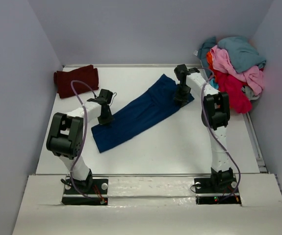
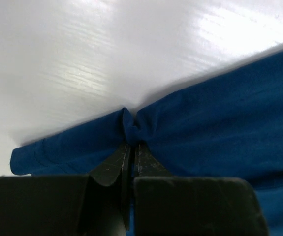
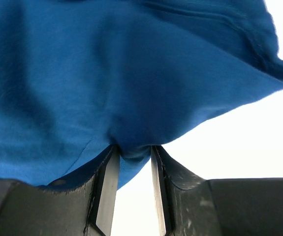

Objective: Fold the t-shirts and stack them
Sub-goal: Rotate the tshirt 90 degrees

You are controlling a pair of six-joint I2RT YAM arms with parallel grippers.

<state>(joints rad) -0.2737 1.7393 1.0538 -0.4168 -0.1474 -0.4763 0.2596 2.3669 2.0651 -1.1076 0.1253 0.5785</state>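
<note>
Seen from above, a navy blue t-shirt (image 1: 141,113) lies as a long folded strip, slanting across the middle of a white tabletop (image 1: 180,147) from near left to far right. The left claw (image 1: 105,119) sits on the strip near its near-left end and the right claw (image 1: 182,98) on its far-right end. Only this overhead view shows the other clothes: a dark maroon t-shirt (image 1: 76,80) lying flat in the far-left corner, and a loose heap of t-shirts (image 1: 236,66) in teal, pink, red and orange piled in the far-right corner. The wrist cameras show the cloth at the fingertips, which the overhead view does not. In the left wrist view the left claw is pressed together, pinching a small pucker of blue cloth at the shirt's edge, with a hemmed corner lying flat off to the left. In the right wrist view the right claw is narrowly parted, with a tuck of the same cloth loose between its fingers, not yet gripped. The tabletop is glossy and catches bright reflections. Plain pale grey walls (image 1: 141,29) enclose it on three sides.
</note>
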